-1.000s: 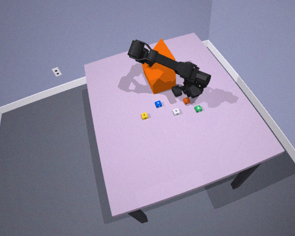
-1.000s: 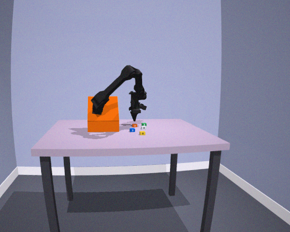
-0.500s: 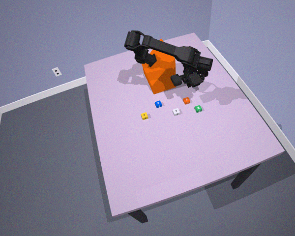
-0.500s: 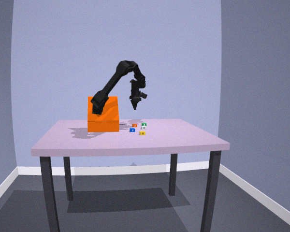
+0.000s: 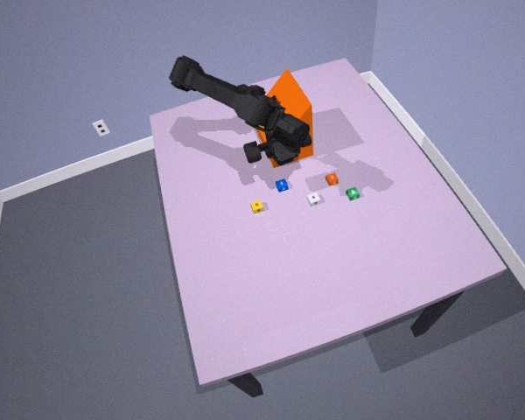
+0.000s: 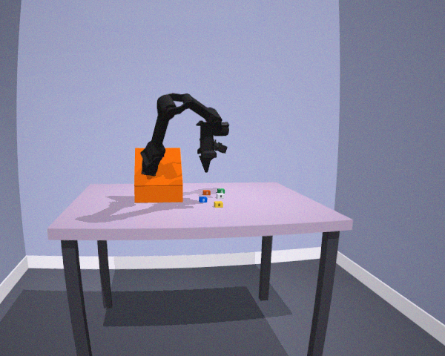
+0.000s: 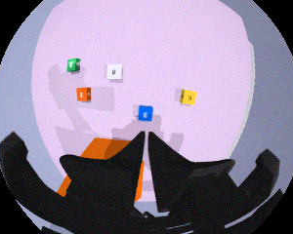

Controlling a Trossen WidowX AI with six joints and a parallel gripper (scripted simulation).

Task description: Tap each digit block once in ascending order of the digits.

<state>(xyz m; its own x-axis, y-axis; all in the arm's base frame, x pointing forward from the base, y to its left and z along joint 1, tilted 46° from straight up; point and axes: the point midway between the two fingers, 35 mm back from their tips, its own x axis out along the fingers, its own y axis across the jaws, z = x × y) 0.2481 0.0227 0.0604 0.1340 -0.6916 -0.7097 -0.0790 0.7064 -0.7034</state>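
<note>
My gripper (image 6: 205,170) (image 7: 146,133) is shut and empty, high above the table, its tips pointing down. In the wrist view the tips are just below the blue block (image 5: 281,185) (image 6: 202,199) (image 7: 146,113), whose digit looks like a 3 but is blurred. The orange block (image 5: 332,178) (image 6: 206,192) (image 7: 83,95) seems to show a 2. The green block (image 5: 352,193) (image 6: 220,190) (image 7: 73,64), white block (image 5: 313,199) (image 6: 219,196) (image 7: 114,72) and yellow block (image 5: 256,206) (image 6: 218,204) (image 7: 188,97) carry digits too small to read surely. No block is touched.
A large orange wedge-shaped box (image 5: 294,101) (image 6: 158,193) (image 7: 104,147) stands on the table (image 5: 298,280) (image 6: 276,214), behind the blocks in the top view and left of them in the exterior view. The arm reaches past it.
</note>
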